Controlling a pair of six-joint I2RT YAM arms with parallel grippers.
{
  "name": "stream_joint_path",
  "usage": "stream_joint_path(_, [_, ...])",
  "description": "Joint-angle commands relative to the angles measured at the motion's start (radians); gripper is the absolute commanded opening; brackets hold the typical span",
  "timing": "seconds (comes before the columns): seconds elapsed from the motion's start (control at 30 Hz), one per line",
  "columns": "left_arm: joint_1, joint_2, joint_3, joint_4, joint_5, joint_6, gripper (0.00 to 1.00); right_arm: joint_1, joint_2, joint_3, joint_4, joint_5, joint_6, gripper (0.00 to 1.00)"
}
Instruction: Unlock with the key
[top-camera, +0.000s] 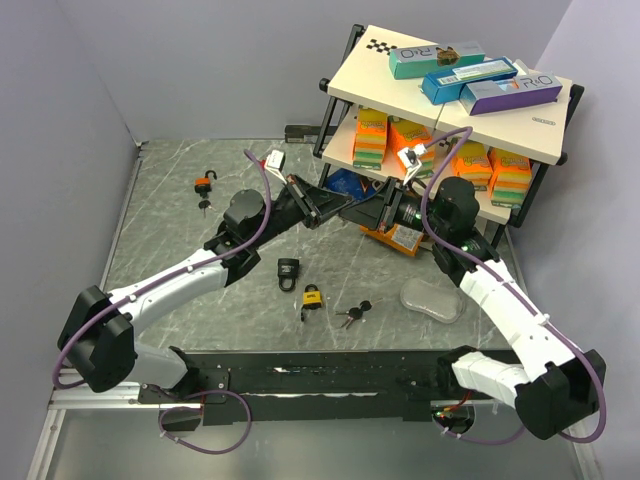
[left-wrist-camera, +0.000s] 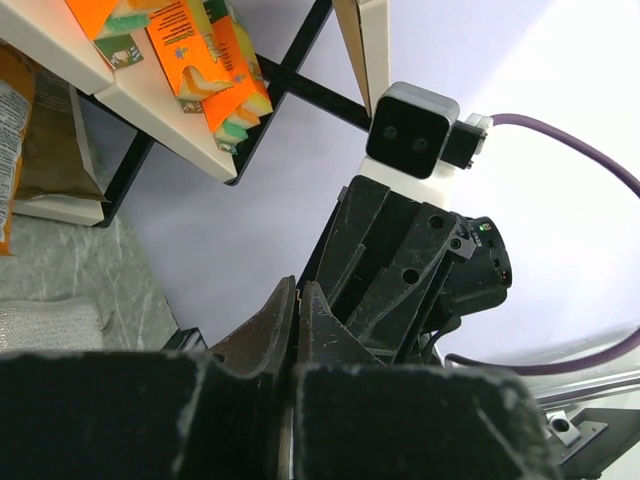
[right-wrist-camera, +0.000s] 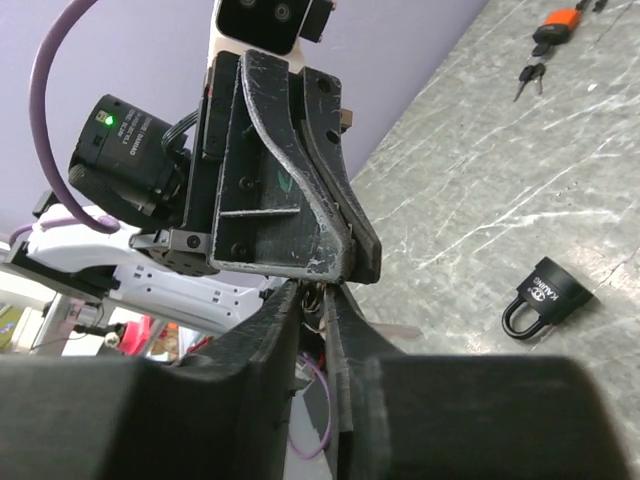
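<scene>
Left gripper (left-wrist-camera: 297, 325) pressed together, tip-to-tip with right gripper (right-wrist-camera: 315, 297), jaws narrow; what it holds, can't tell. Scuffed matte black fingers (right-wrist-camera: 300, 180).

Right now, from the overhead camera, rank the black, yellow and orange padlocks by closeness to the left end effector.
From the left end effector:
1. Black padlock, below-left of it.
2. Yellow padlock, lower still.
3. Orange padlock, far to the left.

Anything between the tips of the left gripper (top-camera: 332, 212) and right gripper (top-camera: 362, 213) is too small to tell from above. Dark fingers (right-wrist-camera: 285, 335) hide it in both wrist views. The orange padlock (right-wrist-camera: 558, 20) is clipped by the right wrist view's top edge.
</scene>
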Motion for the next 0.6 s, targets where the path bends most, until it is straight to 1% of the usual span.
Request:
stream_joint_path(0.0, [-0.027,0.009,0.049,0.042,0.020,0.048,0.01,0.001,0.015,0.009,0.064,-0.010,0.049,0.17])
stream_joint_path(0.03, [-0.032,0.009,0.052,0.036,0.018,0.055,0.01,0.001,0.018,0.009,0.066,-0.013,0.055,0.15])
stream_joint_path(0.17, [-0.047,0.014,0.084,-0.042,0.012,0.115,0.01,0.001,0.028,0.009,0.066,-0.013,0.078,0.01])
stream_joint_path(0.3, [-0.055,0.012,0.104,-0.096,0.002,0.170,0.01,0.001,0.028,0.000,0.069,-0.017,0.087,0.00])
stream_joint_path(0.37, [-0.055,0.010,0.121,-0.116,-0.003,0.187,0.07,0.001,0.027,-0.001,0.066,-0.013,0.083,0.00])
stream_joint_path(0.43, [-0.055,0.006,0.136,-0.154,-0.012,0.212,0.23,-0.002,0.025,0.000,0.043,-0.009,0.063,0.00])
stream_joint_path(0.47, [-0.055,0.003,0.144,-0.170,-0.033,0.221,0.33,-0.001,0.027,0.002,0.031,-0.004,0.043,0.00])
stream_joint_path(0.5, [-0.055,0.001,0.152,-0.209,-0.049,0.235,0.56,-0.001,0.022,0.003,0.017,-0.001,0.032,0.00])
stream_joint_path(0.53, [-0.053,-0.005,0.165,-0.223,-0.058,0.241,0.64,-0.001,0.019,0.005,0.005,0.002,0.021,0.00])
stream_joint_path(0.57, [-0.052,-0.006,0.170,-0.228,-0.063,0.247,0.69,0.001,0.018,0.003,-0.017,0.005,0.005,0.00])
